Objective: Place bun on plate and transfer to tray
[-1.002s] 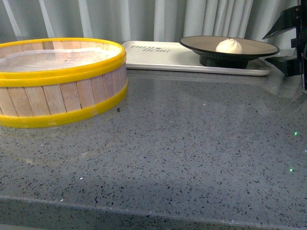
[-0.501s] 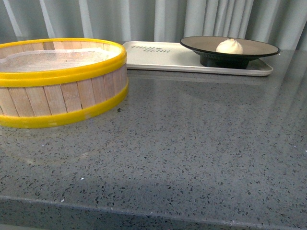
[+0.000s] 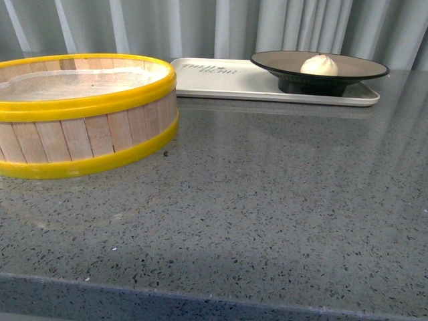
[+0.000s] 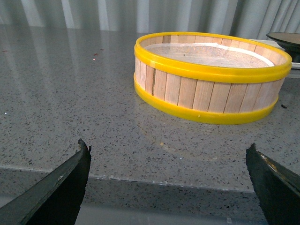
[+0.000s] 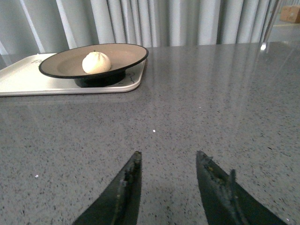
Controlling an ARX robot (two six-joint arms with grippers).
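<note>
From my seat the front camera shows neither arm, only the grey speckled worktop [image 3: 267,214]. The bun [image 3: 319,65] sits in the plate [image 3: 361,68], at about the plate's centre, pleats up. The plate stands on the tray [image 3: 227,80], at the tray's 3 o'clock end, and the tray lies flat at about 1 o'clock across the far side of the worktop, its dark lettering at the 9 o'clock end. The wooden steamer basket [image 3: 87,134] with yellow rims fills the 10 o'clock part of the view, just beside the tray's lettered end; I cannot tell whether the two touch. On the left wrist camera I see the left gripper [image 4: 168,187] with its jaws spread wide apart and nothing between them, hanging near the front edge of the worktop, well apart from the basket. On the right wrist camera the right gripper [image 5: 168,187] has its jaws apart by a narrower gap, also empty, over bare worktop, with the plate, bun and tray well ahead of it. Grey curtains [image 3: 200,27] hang behind the worktop.
</note>
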